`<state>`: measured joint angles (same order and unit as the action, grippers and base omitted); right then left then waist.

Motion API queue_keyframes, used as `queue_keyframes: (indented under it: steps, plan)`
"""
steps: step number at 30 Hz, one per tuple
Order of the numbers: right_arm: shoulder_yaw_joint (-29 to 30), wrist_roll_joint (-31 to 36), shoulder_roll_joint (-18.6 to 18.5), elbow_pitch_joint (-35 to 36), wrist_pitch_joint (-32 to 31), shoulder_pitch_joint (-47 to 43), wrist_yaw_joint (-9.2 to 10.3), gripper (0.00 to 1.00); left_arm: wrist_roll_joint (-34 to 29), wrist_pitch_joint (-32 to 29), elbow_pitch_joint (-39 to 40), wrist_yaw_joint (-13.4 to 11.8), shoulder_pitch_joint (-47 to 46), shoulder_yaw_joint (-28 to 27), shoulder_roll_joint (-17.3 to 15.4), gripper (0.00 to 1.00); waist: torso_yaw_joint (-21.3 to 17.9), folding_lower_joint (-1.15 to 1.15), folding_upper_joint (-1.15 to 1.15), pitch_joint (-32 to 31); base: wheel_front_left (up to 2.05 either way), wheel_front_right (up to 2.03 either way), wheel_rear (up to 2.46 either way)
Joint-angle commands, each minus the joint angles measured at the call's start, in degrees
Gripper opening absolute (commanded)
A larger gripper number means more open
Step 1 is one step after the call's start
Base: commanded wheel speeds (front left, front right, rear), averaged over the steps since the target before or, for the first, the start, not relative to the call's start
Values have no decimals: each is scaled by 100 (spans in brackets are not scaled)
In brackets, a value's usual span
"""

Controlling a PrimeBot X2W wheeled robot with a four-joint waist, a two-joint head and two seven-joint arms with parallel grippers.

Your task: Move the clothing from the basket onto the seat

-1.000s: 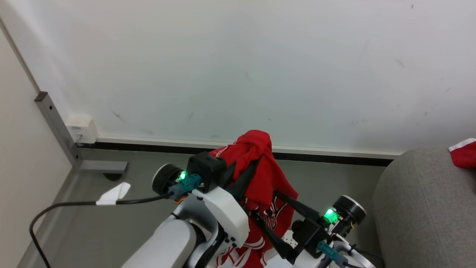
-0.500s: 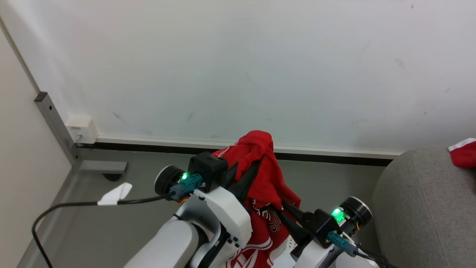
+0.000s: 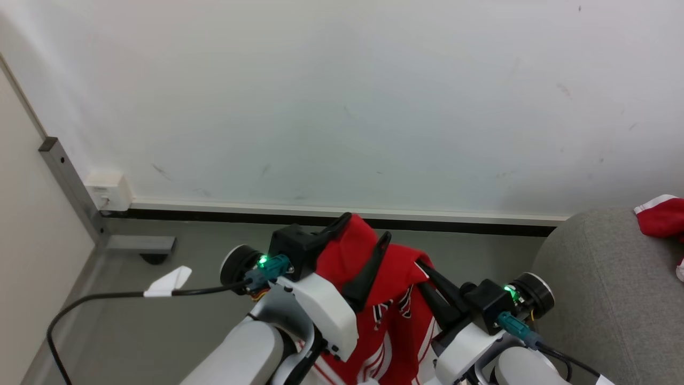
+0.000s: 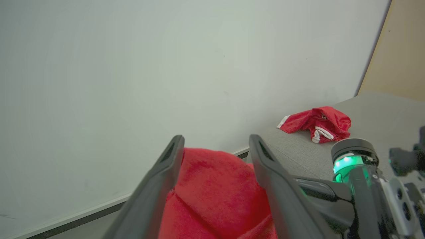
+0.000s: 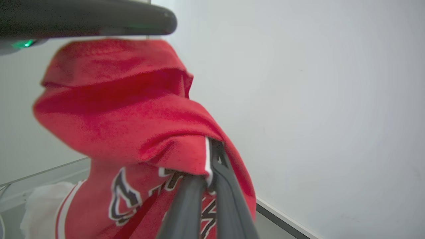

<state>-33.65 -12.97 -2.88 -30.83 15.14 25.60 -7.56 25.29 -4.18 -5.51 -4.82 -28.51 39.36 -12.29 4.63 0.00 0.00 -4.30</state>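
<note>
The clothing, a red jersey [image 3: 398,299] with white stripes and a black-and-white print, hangs in the air between my arms. My left gripper [image 3: 364,226] is open, and the jersey's bunched top [image 4: 212,186] lies loose between its spread fingers. My right gripper [image 3: 422,266] is shut on a white-trimmed fold of the jersey [image 5: 132,109], pinched at its fingertips [image 5: 209,156]. The seat [image 3: 588,283], a grey sofa with a rounded arm, is at the right. The basket is out of view.
Another red jersey [image 4: 318,122] lies on the sofa by the wall. A white wall and dark skirting [image 3: 320,216] run across ahead. A black cable [image 3: 107,297] trails over the grey floor at the left, near a metal post [image 3: 69,187]. A pale blurred shape [image 5: 40,199] lies below the jersey.
My right gripper has shut on the jersey and moved to the right. My left gripper has opened, and the bunched top has slumped between its fingers. The head camera shifted slightly.
</note>
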Motion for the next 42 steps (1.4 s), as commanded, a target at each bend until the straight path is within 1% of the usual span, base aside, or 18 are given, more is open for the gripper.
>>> queue_keyframes:
  steps: [1, 8, 14, 15, 16, 18, 27, 32, 42]
  plan:
    - [123, -3, -1, 45, 0, 10, 15, 0, 34, 9, -35, 9, 67, 3, -42, 100, -14, 0, 0, 7, 0, 0, 0]
    - [615, 185, -2, 112, 1, 55, 15, 0, 56, 60, -73, -16, 79, 19, -34, 100, -73, 0, 0, 27, 0, 0, 0]
    - [1127, 421, -10, 241, 1, 20, 14, 0, 76, 98, -89, -24, 148, 54, -58, 100, -248, 0, 0, 52, 0, 0, 0]
    - [1127, 421, -10, 241, 1, 20, 14, 0, 76, 98, -89, -24, 148, 54, -58, 100, -248, 0, 0, 52, 0, 0, 0]
    - [1293, 482, -40, 301, 1, 13, 15, 0, 81, 123, -87, -13, 170, 66, -57, 100, -333, 0, 0, 67, 0, 0, 0]
    - [1412, 536, -108, 379, 0, 25, 15, 0, 85, 171, -95, -5, 193, 81, -63, 100, -424, 0, 0, 90, 0, 0, 0]
    - [1827, 565, -392, 690, 1, 74, 15, 0, 145, 339, -134, 13, 301, 118, -52, 100, -903, 0, 0, 195, 0, 0, 0]
    - [1987, 552, -530, 857, 1, 33, 15, 0, 155, 395, -177, -6, 345, 152, -38, 100, -1183, 0, 0, 252, 0, 0, 0]
    - [2214, 540, -733, 1097, 1, -33, 15, 0, 182, 516, -251, 37, 359, 245, 10, 100, -1713, 0, 0, 379, 0, 0, 0]
